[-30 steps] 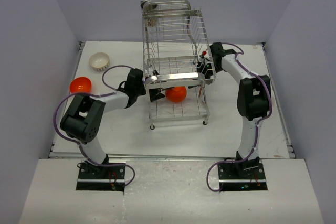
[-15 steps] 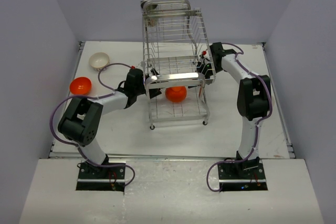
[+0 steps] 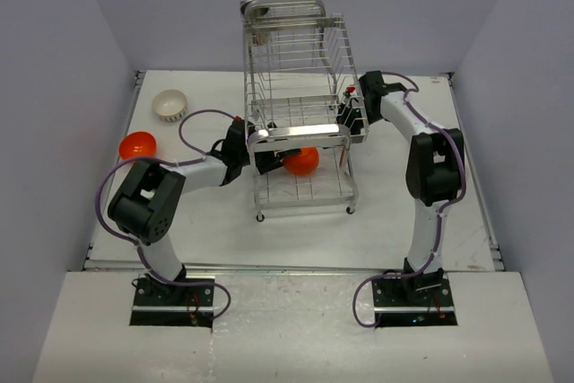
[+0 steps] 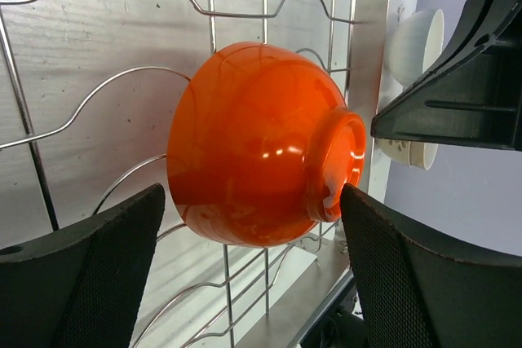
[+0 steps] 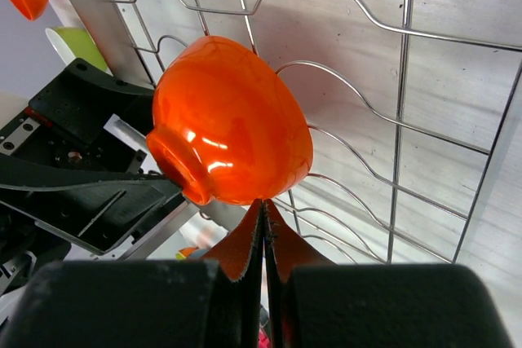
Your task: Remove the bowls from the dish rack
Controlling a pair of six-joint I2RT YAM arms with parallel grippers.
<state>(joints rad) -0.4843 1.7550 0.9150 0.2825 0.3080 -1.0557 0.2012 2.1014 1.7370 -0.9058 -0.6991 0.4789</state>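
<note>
The chrome wire dish rack [image 3: 300,105] stands mid-table. A glossy orange bowl [image 3: 302,161] lies on its side on the lower tier's wires. My left gripper [image 3: 266,162] reaches into that tier from the left. In the left wrist view it [image 4: 253,195] is open, and its fingers [image 4: 90,283] flank the bowl [image 4: 261,144] without closing on it. My right gripper [image 3: 350,117] is at the rack's right side. In the right wrist view it [image 5: 263,222] is shut and empty, its tip just under the bowl's [image 5: 232,132] rim.
A second orange bowl [image 3: 138,144] and a white ribbed bowl [image 3: 169,105] sit on the table at the far left. The rack's flat front bar [image 3: 300,136] and thin wires surround both grippers. Grey walls close in the table.
My left gripper has moved down slightly, in the rack's lower tier and around the orange bowl. My right gripper has barely moved.
</note>
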